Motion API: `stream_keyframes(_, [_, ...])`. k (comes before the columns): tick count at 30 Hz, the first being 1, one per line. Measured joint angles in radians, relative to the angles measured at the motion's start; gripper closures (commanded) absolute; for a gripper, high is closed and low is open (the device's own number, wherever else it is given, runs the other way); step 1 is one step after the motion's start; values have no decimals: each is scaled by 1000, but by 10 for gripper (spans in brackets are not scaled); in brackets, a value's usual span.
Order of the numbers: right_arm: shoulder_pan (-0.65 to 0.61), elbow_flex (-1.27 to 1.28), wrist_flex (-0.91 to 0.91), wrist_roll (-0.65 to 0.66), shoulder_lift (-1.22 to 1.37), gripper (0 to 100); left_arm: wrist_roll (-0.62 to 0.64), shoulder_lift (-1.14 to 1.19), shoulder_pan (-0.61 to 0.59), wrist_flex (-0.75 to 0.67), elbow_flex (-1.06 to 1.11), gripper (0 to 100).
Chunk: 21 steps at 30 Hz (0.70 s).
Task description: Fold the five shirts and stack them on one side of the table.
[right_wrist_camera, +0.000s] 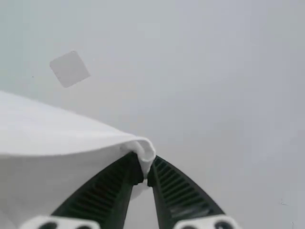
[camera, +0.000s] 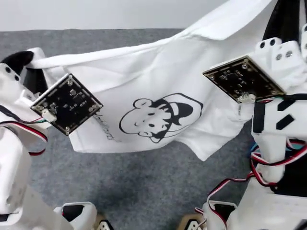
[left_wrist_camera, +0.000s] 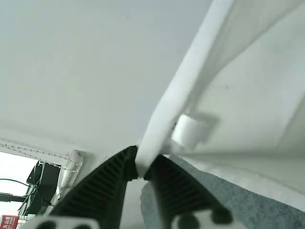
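Observation:
A white shirt (camera: 158,91) with a black cartoon print hangs stretched in the air between both arms, above the grey table (camera: 144,187). In the left wrist view my left gripper (left_wrist_camera: 140,167) is shut on a rolled white edge of the shirt (left_wrist_camera: 190,90). My right gripper (right_wrist_camera: 143,174) is shut on a folded edge of the shirt (right_wrist_camera: 62,143). From above, the left arm's wrist board (camera: 67,103) sits at the shirt's left end and the right arm's board (camera: 242,79) at its right end. The black gripper fingers show at the shirt's ends in the high view.
Grey carpet-like table surface lies under the hanging shirt. The arm bases (camera: 76,213) and red and black cables (camera: 268,167) crowd the near edge. A pale wall (camera: 96,14) stands behind the table.

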Motion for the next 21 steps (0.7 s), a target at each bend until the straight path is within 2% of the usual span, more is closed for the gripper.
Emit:
stream_keyframes(4, [0,0,0,0,0,987,-64,0,-23,0,0,995])
stream_keyframes(13, [0,-3,6,3,-150,987,-77,-123,-55,0,0,995])
stream_keyframes(21, [5,-5,41,103,-250,987,-77,-229,-60,0,8,995])
